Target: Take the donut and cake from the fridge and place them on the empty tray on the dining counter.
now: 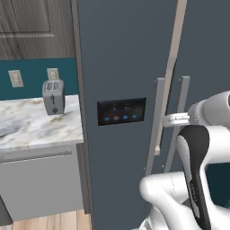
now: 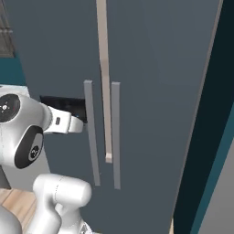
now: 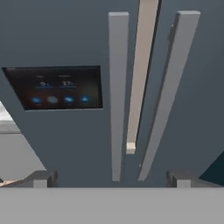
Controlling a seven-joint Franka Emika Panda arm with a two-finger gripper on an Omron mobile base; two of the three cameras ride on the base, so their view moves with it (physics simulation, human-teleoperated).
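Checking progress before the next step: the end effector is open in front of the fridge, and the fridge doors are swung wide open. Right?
Not quite. The end effector is open in front of the fridge, but the doors are shut, with just a narrow pale strip between them beside the handles. The hand view shows this most plainly.

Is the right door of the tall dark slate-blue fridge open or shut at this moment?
Shut. A solid pale strip shows between the two fridge doors, beside the grey vertical handles.
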